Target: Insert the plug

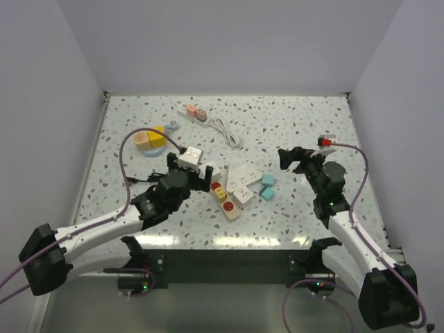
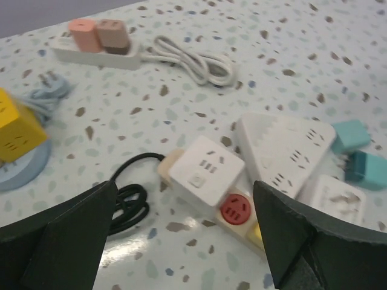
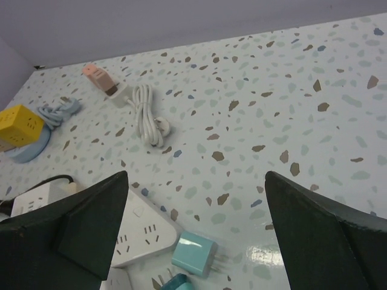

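The pale, speckled terrazzo worktop (image 1: pixel 305 125), glossy near its front edge, is boxed in by plain matte grey walls (image 1: pixel 229 41). The left claw (image 1: pixel 189 170) hangs spread wide above a boxy white cube adapter (image 2: pixel 205 174), which sits on a beige power strip (image 1: pixel 231 208) with a round red socket. It pinches nothing. The right claw (image 1: pixel 294 158) is likewise spread and empty. The teal plug (image 3: pixel 193 254), a smooth rounded block with metal prongs, lies flat beside a white triangular strip (image 3: pixel 142 235).
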Motion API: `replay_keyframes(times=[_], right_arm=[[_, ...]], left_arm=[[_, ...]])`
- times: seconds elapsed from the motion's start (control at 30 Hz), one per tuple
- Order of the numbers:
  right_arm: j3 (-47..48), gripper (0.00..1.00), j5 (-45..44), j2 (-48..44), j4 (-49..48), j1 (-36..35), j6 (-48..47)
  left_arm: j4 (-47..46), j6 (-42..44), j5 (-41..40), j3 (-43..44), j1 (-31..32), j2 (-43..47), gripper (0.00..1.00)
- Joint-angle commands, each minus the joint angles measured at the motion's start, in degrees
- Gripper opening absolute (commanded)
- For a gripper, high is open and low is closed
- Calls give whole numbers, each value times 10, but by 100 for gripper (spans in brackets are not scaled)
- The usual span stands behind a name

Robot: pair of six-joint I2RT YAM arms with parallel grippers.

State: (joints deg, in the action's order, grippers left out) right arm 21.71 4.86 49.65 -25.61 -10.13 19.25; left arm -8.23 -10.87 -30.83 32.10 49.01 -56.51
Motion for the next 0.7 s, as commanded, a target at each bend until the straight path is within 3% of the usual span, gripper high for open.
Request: replay_keyframes(times=[0.0, 0.13, 0.37, 0.67], right_arm=[[19, 98, -25, -13, 48, -2, -3], [30, 98, -33, -20, 91, -1, 3], [29, 98, -19, -32, 107, -2, 11], [19, 98, -1, -58, 116, -2, 11]], left_arm=[[-31, 47, 9, 63, 94, -58, 100], [-37, 50, 87, 88, 168, -137, 100], [-33, 21, 179, 107, 189, -188, 100], [-13, 10, 133, 164, 189, -292, 100]])
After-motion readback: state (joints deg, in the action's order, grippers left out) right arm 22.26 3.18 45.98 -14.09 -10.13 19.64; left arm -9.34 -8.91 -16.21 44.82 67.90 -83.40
